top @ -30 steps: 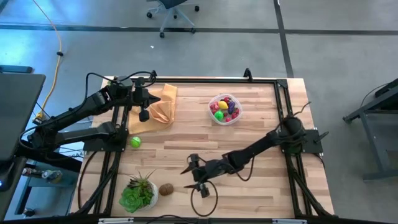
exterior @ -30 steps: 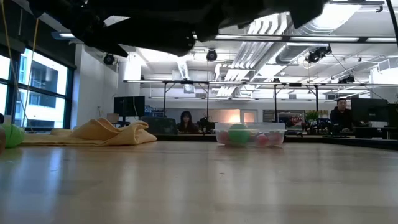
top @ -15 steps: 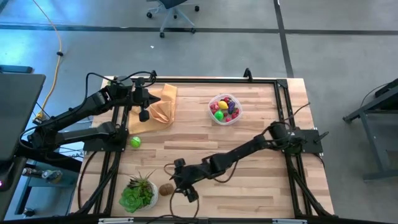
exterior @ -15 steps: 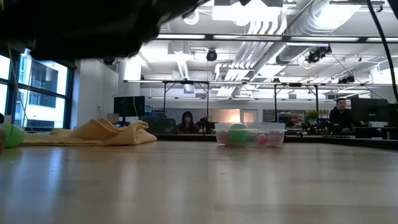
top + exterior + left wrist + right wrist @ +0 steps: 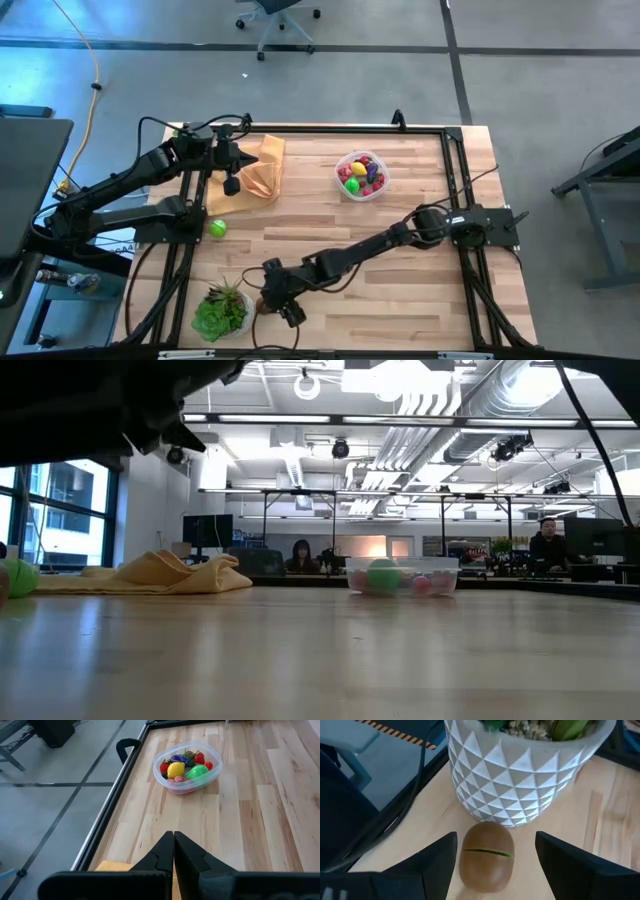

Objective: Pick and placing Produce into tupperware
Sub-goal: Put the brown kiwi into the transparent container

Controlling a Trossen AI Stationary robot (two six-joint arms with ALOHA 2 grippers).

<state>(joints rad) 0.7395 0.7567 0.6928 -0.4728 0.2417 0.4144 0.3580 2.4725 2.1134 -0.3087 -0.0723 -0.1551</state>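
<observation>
Right wrist view showed the right pincer (image 5: 487, 857) had swept over, open, straddling the brown fruit (image 5: 486, 856), ready to grasp.

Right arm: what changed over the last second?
The right gripper swept left along the table's near side, jaws open, and now straddles the brown produce piece beside the white plant pot; nothing gripped yet. Unchanged: left gripper shut over the cloth, tupperware, green piece.
</observation>
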